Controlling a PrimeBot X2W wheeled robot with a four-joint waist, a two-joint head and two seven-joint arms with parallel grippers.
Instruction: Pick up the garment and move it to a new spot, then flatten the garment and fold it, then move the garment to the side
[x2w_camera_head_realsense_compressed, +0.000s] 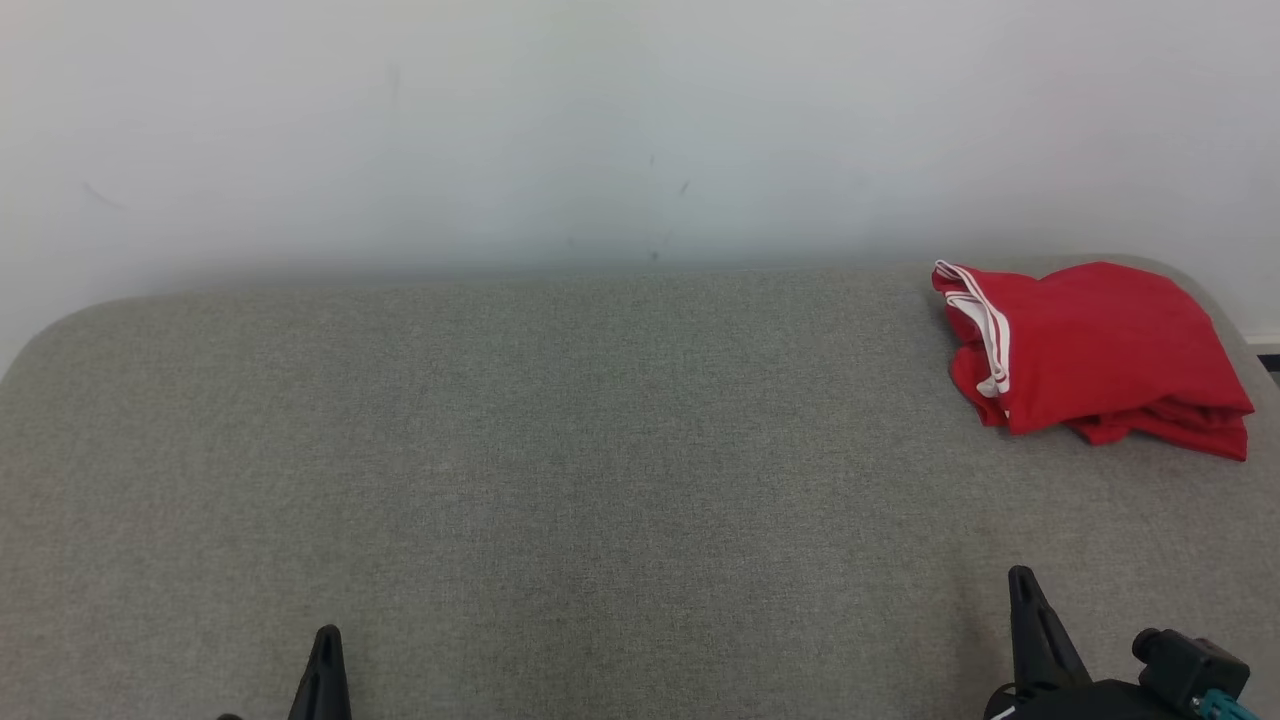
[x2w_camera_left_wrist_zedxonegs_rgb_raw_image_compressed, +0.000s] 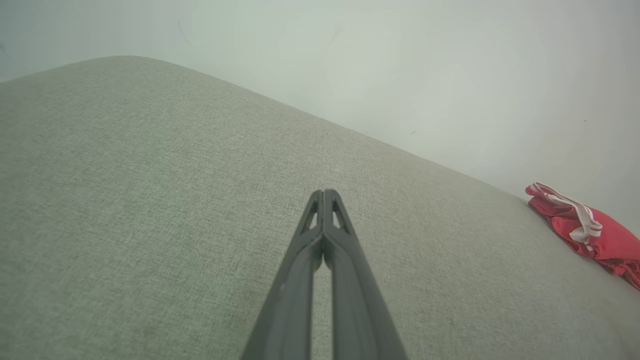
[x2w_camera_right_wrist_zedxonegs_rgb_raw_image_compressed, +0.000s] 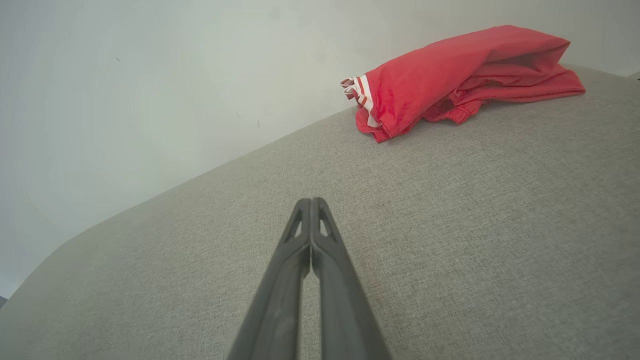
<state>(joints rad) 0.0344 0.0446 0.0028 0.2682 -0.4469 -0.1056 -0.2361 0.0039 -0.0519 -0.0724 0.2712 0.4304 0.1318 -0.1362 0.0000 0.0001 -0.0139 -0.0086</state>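
A red garment (x2w_camera_head_realsense_compressed: 1095, 345) with white striped trim lies bunched in a loose fold at the far right corner of the grey fabric surface (x2w_camera_head_realsense_compressed: 560, 470). It also appears as the red garment (x2w_camera_left_wrist_zedxonegs_rgb_raw_image_compressed: 592, 232) at the right edge of the left wrist view and as the garment (x2w_camera_right_wrist_zedxonegs_rgb_raw_image_compressed: 465, 75) at the upper right of the right wrist view. My left gripper (x2w_camera_head_realsense_compressed: 326, 636) sits at the lower left, shut on nothing, its fingertips pressed together (x2w_camera_left_wrist_zedxonegs_rgb_raw_image_compressed: 324, 192). My right gripper (x2w_camera_head_realsense_compressed: 1020, 575) is at the lower right, shut and empty (x2w_camera_right_wrist_zedxonegs_rgb_raw_image_compressed: 310, 201), well short of the garment.
A pale wall (x2w_camera_head_realsense_compressed: 600, 130) rises directly behind the grey surface. The surface has rounded far corners, and its right edge runs just past the garment. A wide stretch of bare grey fabric lies between both grippers and the wall.
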